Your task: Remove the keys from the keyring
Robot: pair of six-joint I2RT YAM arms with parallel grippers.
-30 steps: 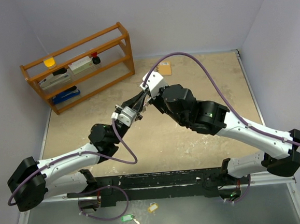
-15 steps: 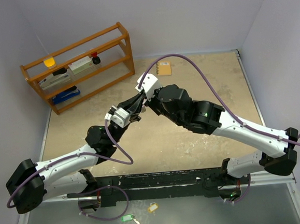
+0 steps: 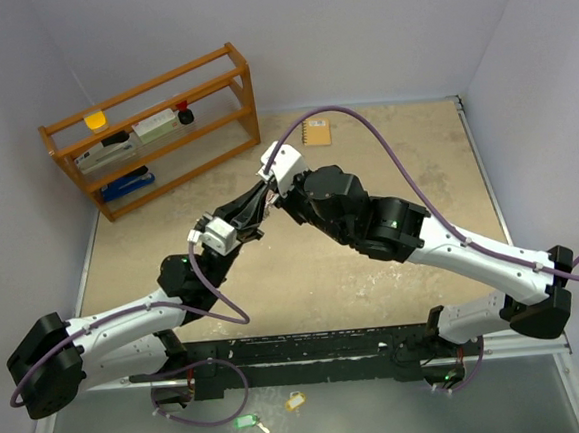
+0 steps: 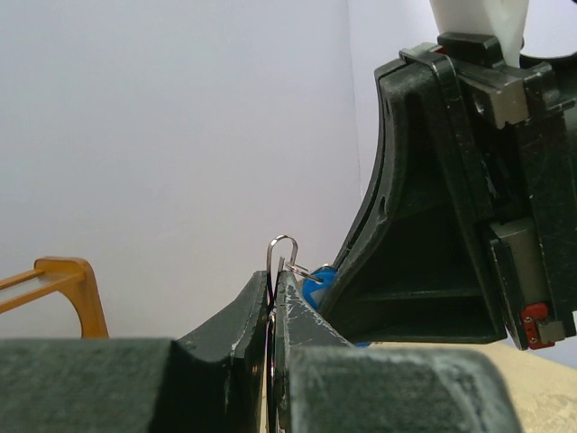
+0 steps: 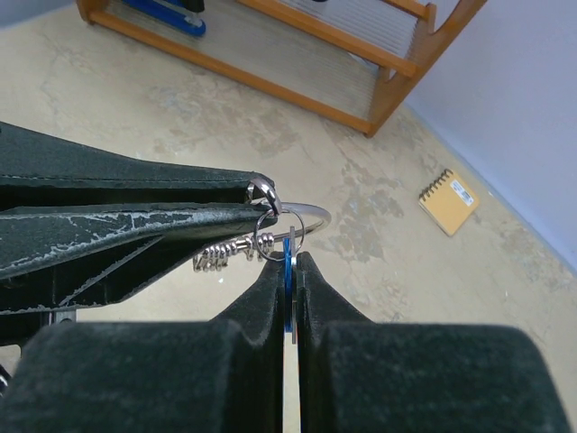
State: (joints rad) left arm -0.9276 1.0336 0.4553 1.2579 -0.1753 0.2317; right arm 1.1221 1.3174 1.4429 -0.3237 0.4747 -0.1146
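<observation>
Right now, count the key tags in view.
3. The green tag and yellow tag lie side by side at the bottom of the top view; the blue tag is pinched in the right gripper. More may be hidden between the grippers.

Pinched edge-on in the right tool [image 5: 288, 263]: a blue key tag [image 5: 288, 302]. Clamped in the left tool [image 5: 248, 206], reaching in from the left: the thin silver keyring [image 5: 315, 210], with a small ring [image 5: 255, 240] and coiled links [image 5: 216, 256] near the tag's top. Beyond, on the beige surface [image 5: 135, 99]: a yellow spiral notebook [image 5: 448, 200] and a wooden rack [image 5: 392, 90].
</observation>
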